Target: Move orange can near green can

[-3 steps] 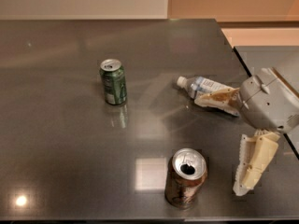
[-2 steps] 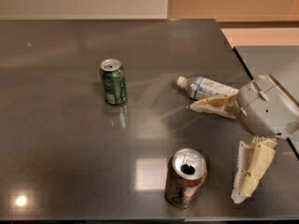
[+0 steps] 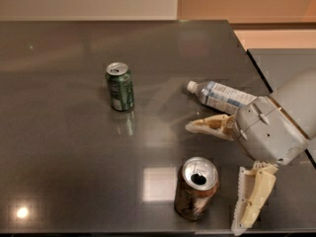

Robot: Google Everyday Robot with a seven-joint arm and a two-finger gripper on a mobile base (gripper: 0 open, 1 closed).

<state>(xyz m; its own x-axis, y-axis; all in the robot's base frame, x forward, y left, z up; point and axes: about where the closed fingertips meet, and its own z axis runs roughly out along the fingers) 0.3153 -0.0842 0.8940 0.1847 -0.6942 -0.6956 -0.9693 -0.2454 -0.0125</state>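
Dark glossy counter [image 3: 74, 157] is carrying both cans. At its right side the white tool [image 3: 213, 177] is hanging, fingers spread wide. Just left of its fingertips the brownish-orange aluminium drink can [image 3: 196, 187] is standing; the dark green aluminium drink can [image 3: 120, 86] is standing well apart, farther left.

The table [image 3: 64, 147] was a dark grey slab, smooth and glossy, which threw back the lamps as bright patches and held a faint reflection of the green can [image 3: 120, 88]. That can was painted metal with a soft sheen and a bare silver top. The orange can [image 3: 195, 201] was coppery, shiny metal under a bright silver lid. The bottle [image 3: 224, 95] looked like thin clear plastic with a pale blue-and-white label and a white cap. The gripper [image 3: 213, 177], low over the table just right of the orange can with its jaws spread wide, had a matt pale-grey housing, seemingly plastic, and cream fingers [image 3: 254, 196] with ribbed inner faces.
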